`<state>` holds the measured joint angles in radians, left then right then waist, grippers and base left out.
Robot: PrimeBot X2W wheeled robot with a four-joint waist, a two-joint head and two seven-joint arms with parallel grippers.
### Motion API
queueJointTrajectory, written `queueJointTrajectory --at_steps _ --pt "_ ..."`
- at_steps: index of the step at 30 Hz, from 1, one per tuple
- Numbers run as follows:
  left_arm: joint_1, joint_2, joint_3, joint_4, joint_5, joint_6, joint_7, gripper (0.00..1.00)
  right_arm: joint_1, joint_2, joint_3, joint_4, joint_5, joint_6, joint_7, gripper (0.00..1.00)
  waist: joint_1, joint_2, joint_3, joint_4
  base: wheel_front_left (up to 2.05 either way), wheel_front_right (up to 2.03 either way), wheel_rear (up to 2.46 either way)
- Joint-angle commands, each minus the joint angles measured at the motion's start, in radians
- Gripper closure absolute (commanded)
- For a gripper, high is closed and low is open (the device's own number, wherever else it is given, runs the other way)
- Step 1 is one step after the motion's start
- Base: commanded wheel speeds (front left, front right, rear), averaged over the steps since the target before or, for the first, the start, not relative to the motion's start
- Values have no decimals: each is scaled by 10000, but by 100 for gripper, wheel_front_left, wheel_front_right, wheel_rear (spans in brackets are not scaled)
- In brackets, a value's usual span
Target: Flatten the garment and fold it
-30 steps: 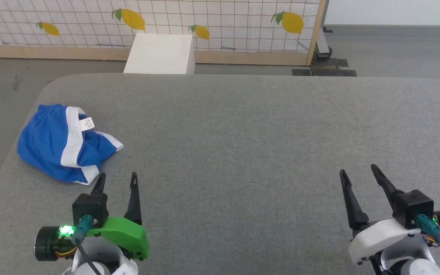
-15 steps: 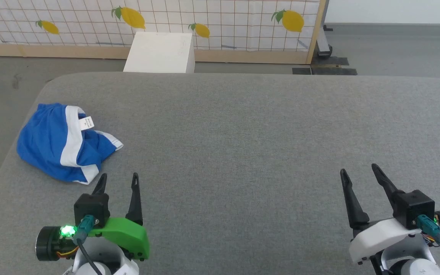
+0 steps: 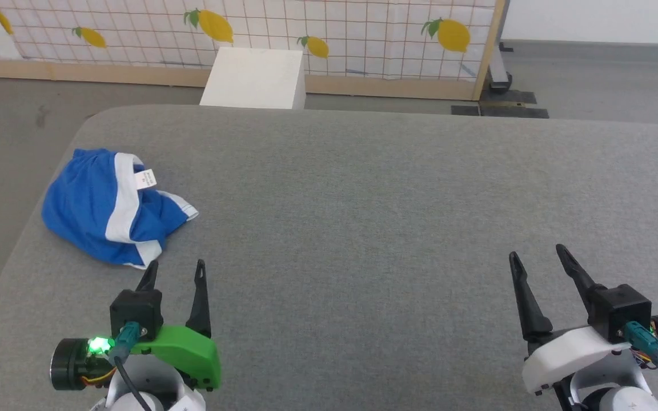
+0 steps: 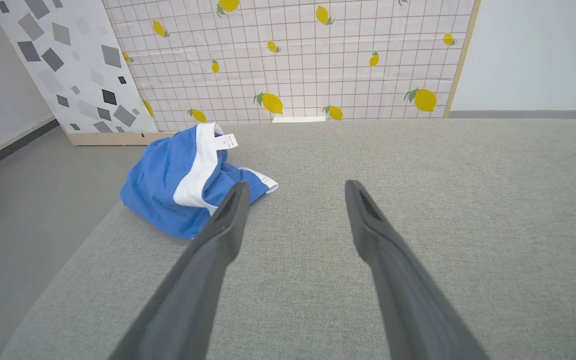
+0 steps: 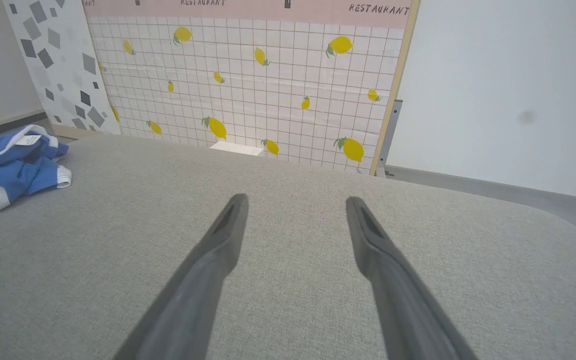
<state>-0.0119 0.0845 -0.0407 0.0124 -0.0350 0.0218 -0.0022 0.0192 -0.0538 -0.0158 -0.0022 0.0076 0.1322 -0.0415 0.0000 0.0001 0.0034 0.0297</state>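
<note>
The blue shorts (image 3: 100, 214) lie bunched up on the gray table (image 3: 363, 188), at the left of the frame. Well above the table, the left gripper (image 3: 176, 265) and the right gripper (image 3: 536, 252) spread their fingers wide and hold nothing.

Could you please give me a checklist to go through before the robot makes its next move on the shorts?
1. The left gripper is open and empty: ok.
2. The right gripper is open and empty: ok.
3. The garment is within easy reach of the left gripper: probably ok, as it lies just beyond the fingertips, to their left.
4. The garment is flattened: not ok. It is bunched in a heap, with its tag on top.
5. The garment lies fully on the table: ok, though it sits right at the left edge.
6. There is room on the table to spread it: ok, to its right.
</note>
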Motion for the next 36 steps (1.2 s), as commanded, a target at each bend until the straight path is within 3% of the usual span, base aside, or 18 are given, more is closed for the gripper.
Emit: queueJointTrajectory --at_steps 1,36 --pt "23 103 -16 14 -35 66 -1 0 -104 21 13 2 64 -10 -89 0 0 -1 -21 158 0 0 0" --pt "-212 620 -509 421 18 483 -26 0 290 32 443 -92 446 -14 -137 0 0 -1 -258 3122 0 0 0"
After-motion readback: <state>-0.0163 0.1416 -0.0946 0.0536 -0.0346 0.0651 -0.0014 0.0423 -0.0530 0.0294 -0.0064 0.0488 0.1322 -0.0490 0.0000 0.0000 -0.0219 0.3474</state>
